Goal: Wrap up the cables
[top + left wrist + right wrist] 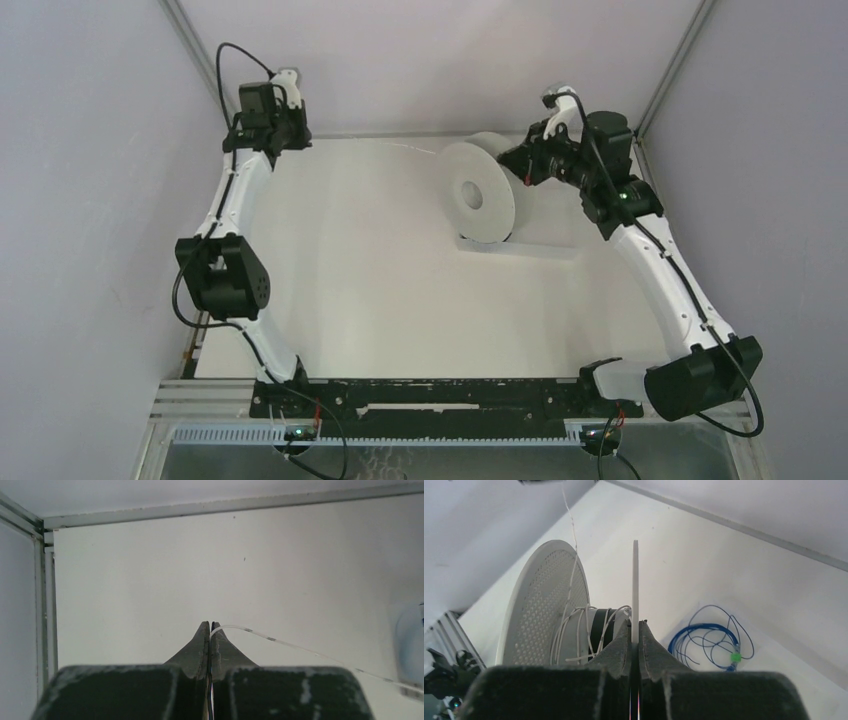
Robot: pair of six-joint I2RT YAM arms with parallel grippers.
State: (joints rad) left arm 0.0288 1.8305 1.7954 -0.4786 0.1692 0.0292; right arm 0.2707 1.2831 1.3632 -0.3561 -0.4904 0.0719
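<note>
A thin pale grey cable [280, 641] runs from my left gripper [210, 626] rightwards to the white spool [407, 645]. The left gripper [296, 132] is shut on the cable's end at the table's far left corner. The spool [480, 190] is held up in the air, right of the middle at the back. My right gripper [517, 160] is shut on the edge of the spool's near flange [635, 580]. In the right wrist view [635, 628], several loose cable turns [574, 630] lie around the hub, beside the perforated far flange [544, 605].
A coil of blue cable [709, 640] with a green tag lies on the white surface beyond the spool. Metal frame rails [225, 505] and grey walls close in the table's back and sides. The arm bases sit on a black rail [440, 395] at the near edge.
</note>
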